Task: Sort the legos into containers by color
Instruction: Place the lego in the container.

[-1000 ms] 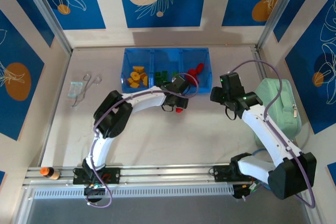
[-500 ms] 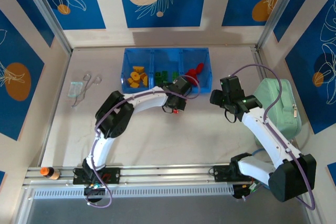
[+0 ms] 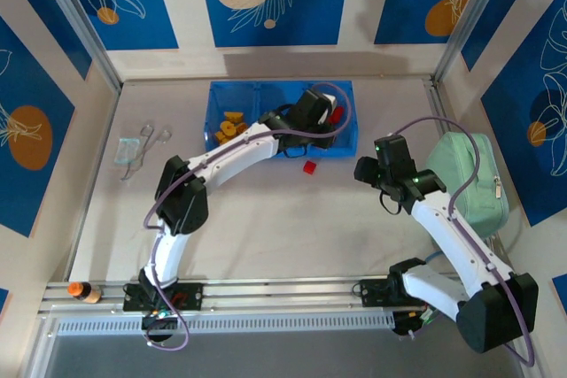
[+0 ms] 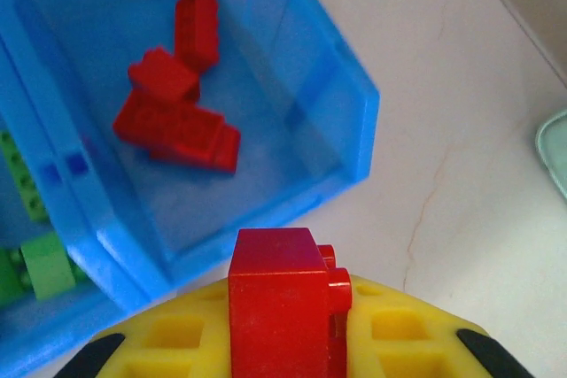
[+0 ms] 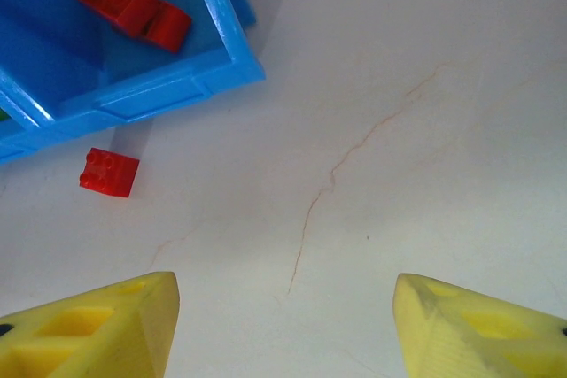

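Top view: we are hovering the left gripper (image 3: 319, 112) at the right compartment (image 3: 344, 135) of the tray (image 3: 221, 99), upper centre. Left wrist: we are clenching a red lego (image 4: 283, 303) at bottom centre. Right wrist: our right gripper (image 5: 283, 316) is gaping empty along the bottom.

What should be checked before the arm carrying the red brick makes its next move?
1. Left claw shut on the held red brick: ok.
2. Red compartment contains only red bricks, as far as can be seen: ok.
3. Held red brick fully past the near wall: cannot tell.
4. Right claw open, apart from the tray: ok.
5. Everything sorted: not ok, a loose red brick lies on the table.
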